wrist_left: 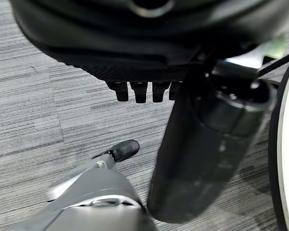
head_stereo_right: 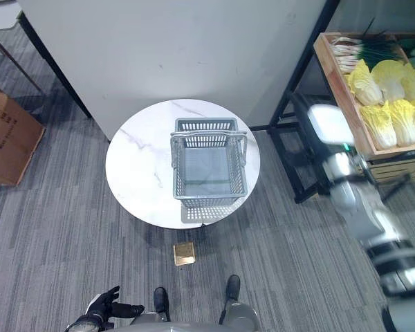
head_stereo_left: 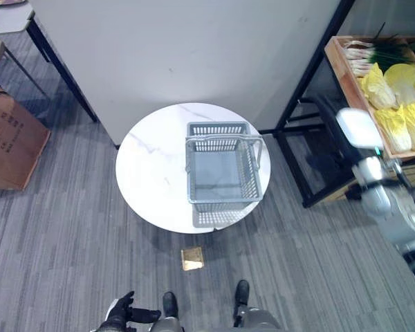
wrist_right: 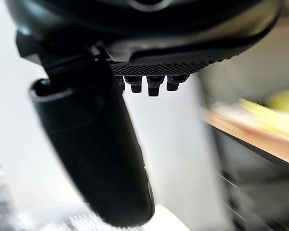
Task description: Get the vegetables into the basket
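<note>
A grey plastic basket (head_stereo_left: 221, 173) stands empty on the round white marble table (head_stereo_left: 149, 173), its handle lying over the back rim. Yellow napa cabbages (head_stereo_left: 401, 104) and green onions (head_stereo_left: 373, 52) lie in a wooden crate (head_stereo_left: 340, 66) on the black shelf at the right. My right arm reaches up from the lower right toward that shelf. The right hand (wrist_right: 101, 144) is blurred, holds nothing, and its fingers look straight, with the crate's edge (wrist_right: 260, 139) beyond them. My left hand (head_stereo_left: 122, 309) hangs low at the bottom left, open and empty.
A white partition wall (head_stereo_left: 194, 48) stands behind the table. The black shelf frame (head_stereo_left: 297, 131) stands between table and crate. A cardboard box (head_stereo_left: 10, 138) sits at the left. A small brown object (head_stereo_left: 193, 259) lies on the carpet before the table.
</note>
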Controlling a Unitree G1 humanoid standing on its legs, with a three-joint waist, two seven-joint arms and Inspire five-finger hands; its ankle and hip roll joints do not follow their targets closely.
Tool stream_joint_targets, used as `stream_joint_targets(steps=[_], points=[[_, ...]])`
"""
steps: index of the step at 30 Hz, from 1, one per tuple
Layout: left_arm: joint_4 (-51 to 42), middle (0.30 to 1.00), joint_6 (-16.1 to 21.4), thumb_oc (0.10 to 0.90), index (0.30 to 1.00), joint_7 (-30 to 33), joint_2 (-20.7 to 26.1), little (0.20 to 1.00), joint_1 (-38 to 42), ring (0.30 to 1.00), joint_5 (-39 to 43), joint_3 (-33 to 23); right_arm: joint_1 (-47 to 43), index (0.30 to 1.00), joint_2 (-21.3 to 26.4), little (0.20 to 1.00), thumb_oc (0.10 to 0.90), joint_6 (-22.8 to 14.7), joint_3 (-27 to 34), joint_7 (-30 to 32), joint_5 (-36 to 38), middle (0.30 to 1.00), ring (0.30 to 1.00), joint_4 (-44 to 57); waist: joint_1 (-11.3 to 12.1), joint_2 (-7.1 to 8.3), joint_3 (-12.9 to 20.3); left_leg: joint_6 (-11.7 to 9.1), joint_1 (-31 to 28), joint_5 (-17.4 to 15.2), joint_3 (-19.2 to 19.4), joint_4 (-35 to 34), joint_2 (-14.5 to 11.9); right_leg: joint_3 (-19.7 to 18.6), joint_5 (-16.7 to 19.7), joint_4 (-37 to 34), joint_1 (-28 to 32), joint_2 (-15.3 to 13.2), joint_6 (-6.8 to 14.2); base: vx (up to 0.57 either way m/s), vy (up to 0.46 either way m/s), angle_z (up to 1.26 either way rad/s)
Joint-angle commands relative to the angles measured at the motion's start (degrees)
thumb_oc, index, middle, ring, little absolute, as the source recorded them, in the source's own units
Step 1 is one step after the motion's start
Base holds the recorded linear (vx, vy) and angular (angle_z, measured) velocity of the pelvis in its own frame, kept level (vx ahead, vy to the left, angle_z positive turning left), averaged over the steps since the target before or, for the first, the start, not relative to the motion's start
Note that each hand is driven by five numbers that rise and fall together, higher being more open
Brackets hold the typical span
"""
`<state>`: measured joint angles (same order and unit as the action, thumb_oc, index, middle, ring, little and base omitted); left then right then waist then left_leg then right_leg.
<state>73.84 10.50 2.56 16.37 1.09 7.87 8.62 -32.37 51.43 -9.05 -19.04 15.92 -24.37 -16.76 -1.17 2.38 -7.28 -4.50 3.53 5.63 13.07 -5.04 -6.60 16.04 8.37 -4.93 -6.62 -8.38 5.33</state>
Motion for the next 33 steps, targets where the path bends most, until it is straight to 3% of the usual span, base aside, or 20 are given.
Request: stream_joint_targets(steps=[1, 8, 15, 31, 32, 33], points=[[1.4, 1.000, 0.5, 0.900, 1.000, 0.6, 2.0, 1.000, 1.3, 1.000, 1.0, 1.0, -3.2, 1.000, -4.1, 1.000, 0.900, -1.5, -2.1, 2.0, 0.3, 1.000, 1.000, -6.9, 2.0, 1.88, -0.4, -1.4, 1.1, -1.8, -3.0, 0.0, -1.5, -3.9, 0.7, 2.1, -1.5, -5.1, 6.2, -0.02, -0.009, 0.12], [1.1, 1.000, 0.9, 0.900, 1.000, 0.8, 2.8, 1.000, 2.4, 1.000, 3.7, 3.4, -22.1, 1.000, -7.6, 1.000, 0.900, -1.4, -13.7, 0.2, 6.9, 1.000, 1.000, -19.0, 4.6, 2.29, -2.0, -2.2, 3.6, -0.3, -4.4, 0.0, -2.3, -3.0, 0.9, 1.8, -2.8, -4.4, 5.7, -0.03, -0.027, 0.16], [0.9, 1.000, 1.5, 0.900, 1.000, 1.0, 2.7, 1.000, 3.2, 1.000, 5.1, 5.2, -29.7, 1.000, -9.0, 1.000, 0.900, -0.9, -18.9, 0.0, 8.4, 1.000, 1.000, -29.9, 5.6, 1.94, -3.1, -2.4, 5.1, 0.4, -5.4, 0.0, -2.4, -2.7, 1.0, 2.0, -3.9, -4.3, 5.5, -0.01, -0.011, 0.05], [-0.9, 1.000, 2.5, 0.900, 1.000, 2.1, 3.0, 1.000, 5.7, 1.000, 8.0, 8.4, -38.5, 1.000, -13.9, 1.000, 0.900, 0.3, -23.6, 0.9, 9.9, 1.000, 1.000, -45.9, 7.6, 0.54, -5.0, -2.7, 9.1, 1.6, -7.0, 0.0, -2.0, -3.0, 1.6, 1.5, -7.3, -4.0, 5.4, 0.00, 0.001, 0.00], [-1.0, 1.000, 2.6, 0.900, 1.000, 2.2, 3.0, 1.000, 5.8, 1.000, 8.1, 8.6, -38.9, 0.668, -14.2, 0.668, 0.663, 0.4, -24.0, 0.9, 9.9, 0.668, 0.668, -46.5, 7.7, 0.48, -5.1, -2.8, 9.2, 1.6, -7.2, 0.0, -2.0, -3.0, 1.6, 1.4, -7.4, -3.9, 5.4, 0.00, 0.000, 0.00], [-1.0, 1.000, 2.6, 0.900, 1.000, 2.2, 3.0, 1.000, 5.8, 1.000, 8.1, 8.6, -38.9, 0.443, -14.2, 0.443, 0.502, 0.4, -24.0, 0.9, 9.9, 0.443, 0.443, -46.5, 7.7, 0.47, -5.1, -2.8, 9.3, 1.6, -7.2, 0.0, -2.0, -3.0, 1.6, 1.4, -7.4, -3.9, 5.4, 0.00, 0.000, 0.00]])
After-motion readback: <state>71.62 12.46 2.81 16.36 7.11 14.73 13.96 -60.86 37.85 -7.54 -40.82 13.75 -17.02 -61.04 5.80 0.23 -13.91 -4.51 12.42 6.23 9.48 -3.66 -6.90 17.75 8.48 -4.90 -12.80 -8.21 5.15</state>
